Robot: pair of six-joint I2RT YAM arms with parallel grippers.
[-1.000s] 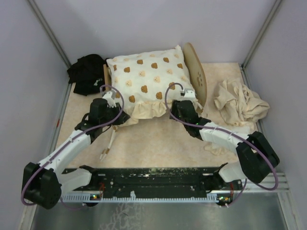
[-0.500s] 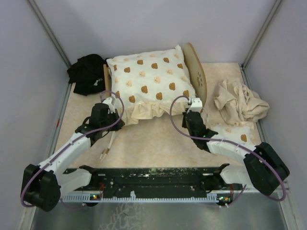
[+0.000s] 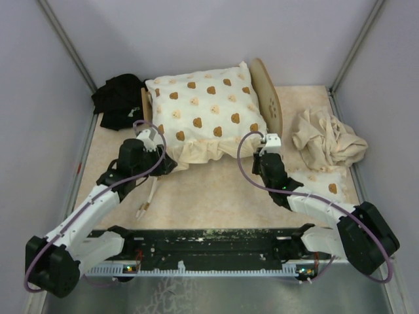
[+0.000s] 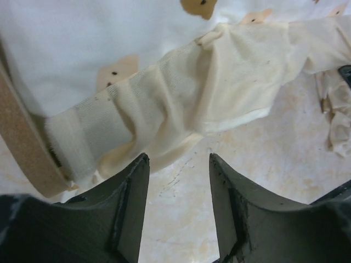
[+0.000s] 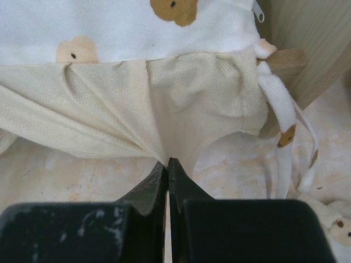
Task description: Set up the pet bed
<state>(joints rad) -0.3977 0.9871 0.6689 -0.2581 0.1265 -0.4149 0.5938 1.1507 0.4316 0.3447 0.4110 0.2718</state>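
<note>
The right pincer (image 5: 167, 163) is closing on the frill of the cushion (image 3: 203, 111), which is lying on the pet bed (image 3: 268, 98). The left pincer (image 4: 178, 160) is hovering open just beside that frill.

Cushion (image 3: 206, 116) atop pet bed (image 3: 268, 98); L hand (image 3: 152, 139), R hand (image 3: 268, 141) by frill.

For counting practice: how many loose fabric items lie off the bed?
3: black bundle back-left, beige cloth right, small printed piece in front of it; others may be hidden.
</note>
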